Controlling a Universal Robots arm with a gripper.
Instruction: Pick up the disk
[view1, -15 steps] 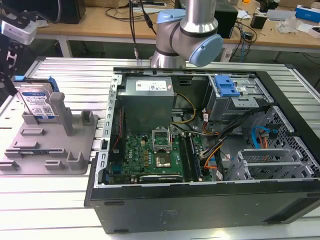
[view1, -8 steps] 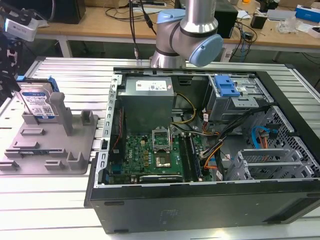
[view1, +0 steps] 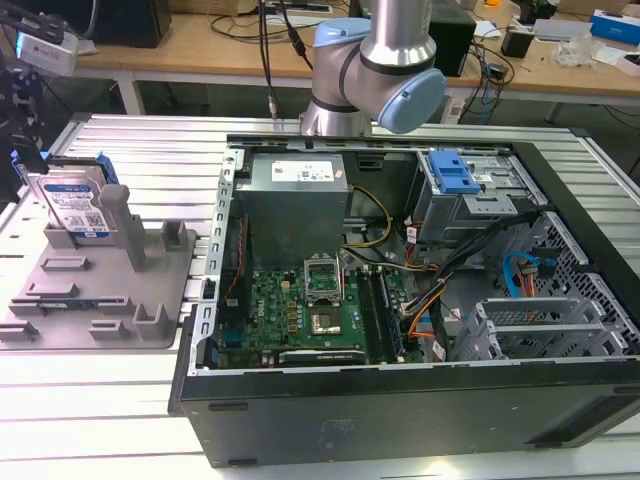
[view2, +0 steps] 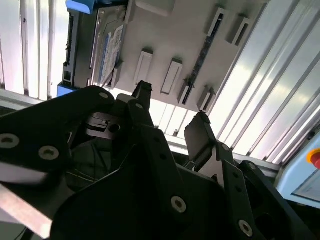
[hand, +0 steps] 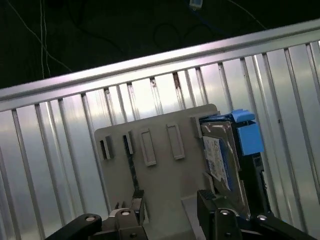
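The disk (view1: 75, 205) is a silver hard drive with a white-and-blue label and blue side rails. It stands on edge in a slot of the grey fixture tray (view1: 150, 290) at the exterior view's left. In both wrist views my gripper (view2: 172, 107) (hand: 171, 200) is open, its black fingers (view2: 142, 95) apart with nothing between them. It hovers over the tray (hand: 155, 130), off to one side of the disk (hand: 220, 160) (view2: 107, 50) and not touching it. The arm's wrist end (view1: 40, 45) hangs above the tray's far corner.
An open computer case (view1: 400, 400) fills the middle and the exterior view's right, with a motherboard (view1: 310, 310), a power supply (view1: 295, 200) and a blue-handled drive cage (view1: 455, 175). The ribbed aluminium table (view1: 140, 150) carries everything, and its edge rail (hand: 150, 62) runs past the tray.
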